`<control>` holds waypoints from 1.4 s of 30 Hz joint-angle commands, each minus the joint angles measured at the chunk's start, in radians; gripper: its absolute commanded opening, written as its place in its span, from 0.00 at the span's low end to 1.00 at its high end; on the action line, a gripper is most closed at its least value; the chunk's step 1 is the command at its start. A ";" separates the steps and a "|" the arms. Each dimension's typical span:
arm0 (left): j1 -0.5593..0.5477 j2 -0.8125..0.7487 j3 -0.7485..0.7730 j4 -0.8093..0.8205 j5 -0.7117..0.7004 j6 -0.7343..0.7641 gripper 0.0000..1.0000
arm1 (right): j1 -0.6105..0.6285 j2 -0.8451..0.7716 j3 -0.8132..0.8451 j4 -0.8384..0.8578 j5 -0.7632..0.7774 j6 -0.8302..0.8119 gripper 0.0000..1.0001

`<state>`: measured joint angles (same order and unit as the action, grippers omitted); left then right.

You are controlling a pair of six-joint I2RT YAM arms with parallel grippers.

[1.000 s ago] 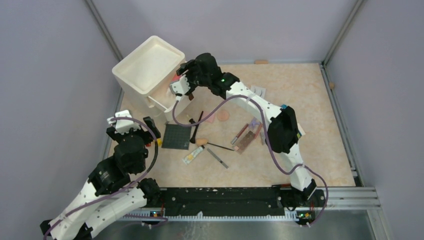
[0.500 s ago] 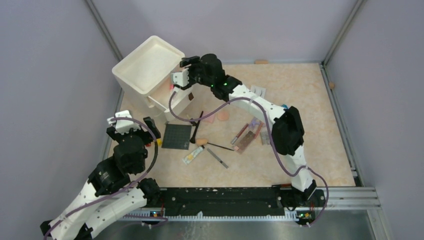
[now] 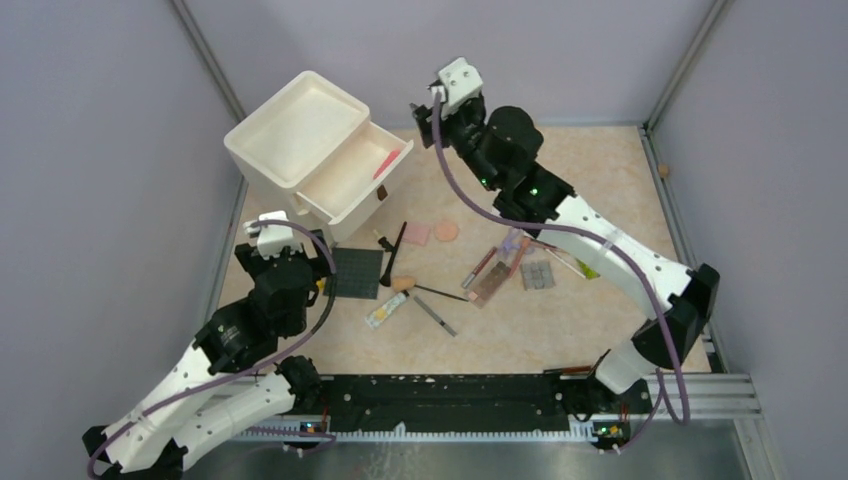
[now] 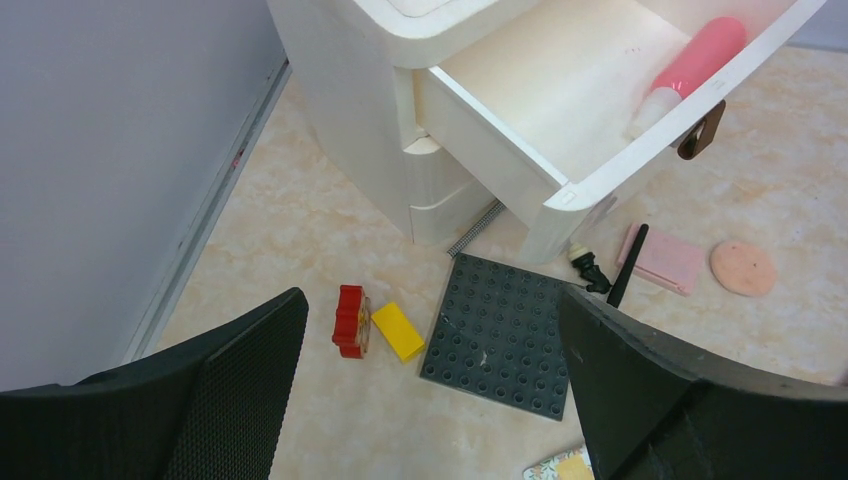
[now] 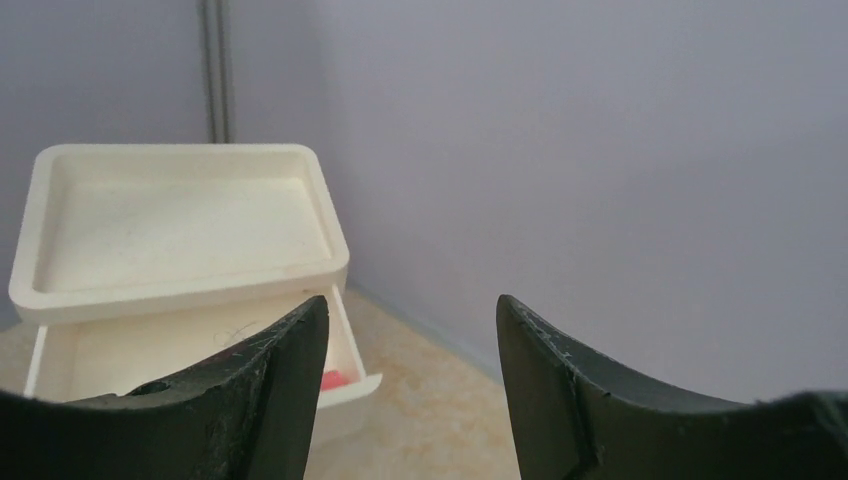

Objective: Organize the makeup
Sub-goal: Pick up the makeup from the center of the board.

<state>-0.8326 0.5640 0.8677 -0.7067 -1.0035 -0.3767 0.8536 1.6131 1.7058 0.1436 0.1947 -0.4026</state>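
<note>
Makeup tube [image 4: 695, 62], pink, in the open drawer [image 4: 550, 95] — cap partly hidden

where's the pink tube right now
In the top view, the pink tube lies inside the pulled-out drawer of the cream drawer box at the far left of the table, against the drawer's front wall.

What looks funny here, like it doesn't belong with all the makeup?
The red toy brick, the yellow toy brick and the dark studded plate lie on the table in front of the white drawer unit. They are building toys, not cosmetics, so they look out of place.
</note>
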 commanded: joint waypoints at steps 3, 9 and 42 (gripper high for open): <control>0.004 0.017 0.053 -0.012 0.007 -0.022 0.99 | -0.028 -0.135 -0.199 -0.285 0.293 0.507 0.61; 0.004 0.041 0.047 -0.002 -0.002 -0.016 0.99 | -0.162 -0.259 -0.397 -0.539 0.244 0.769 0.62; 0.190 0.138 -0.017 0.170 0.241 0.126 0.99 | -0.382 -0.163 -0.693 -0.542 -0.267 0.907 0.70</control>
<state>-0.6640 0.6971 0.8562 -0.5941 -0.7994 -0.2714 0.4526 1.4494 1.0309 -0.4896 0.0357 0.5358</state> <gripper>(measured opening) 0.989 0.703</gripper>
